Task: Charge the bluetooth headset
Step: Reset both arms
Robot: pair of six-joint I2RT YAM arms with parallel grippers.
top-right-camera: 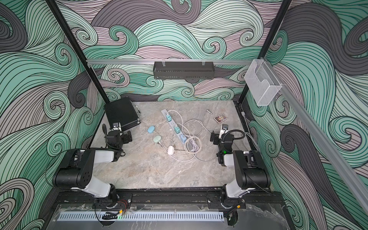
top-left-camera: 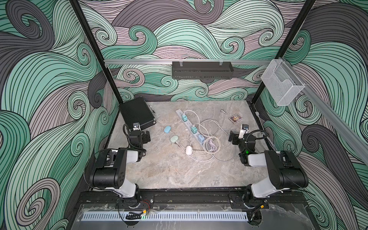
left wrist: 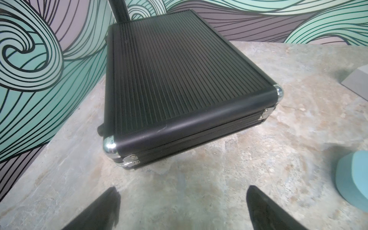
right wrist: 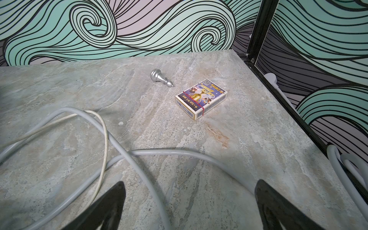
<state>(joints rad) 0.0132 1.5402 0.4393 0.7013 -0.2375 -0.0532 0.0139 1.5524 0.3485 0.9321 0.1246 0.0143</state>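
Three small rounded headset cases lie mid-table in both top views: a blue one [top-left-camera: 167,129] [top-right-camera: 151,129], a pale green one [top-left-camera: 174,138] and a white one [top-left-camera: 188,149]. Thin white cables run up to the green and white cases. A grey power strip [top-left-camera: 190,126] [top-right-camera: 175,127] with teal charger plugs lies beside them amid tangled white cables [top-left-camera: 211,139]. My left gripper [top-left-camera: 147,136] [left wrist: 183,190] is open and empty, left of the blue case [left wrist: 354,179]. My right gripper [top-left-camera: 232,137] [right wrist: 190,184] is open over a grey cable [right wrist: 139,159], holding nothing.
A shut black ribbed case [top-left-camera: 137,112] [left wrist: 179,79] lies at the back left, just ahead of my left gripper. A silver chess piece [right wrist: 161,78] and a card box [right wrist: 201,99] lie at the back right. A black shelf [top-left-camera: 202,69] and a clear bin [top-left-camera: 281,83] hang on the rails.
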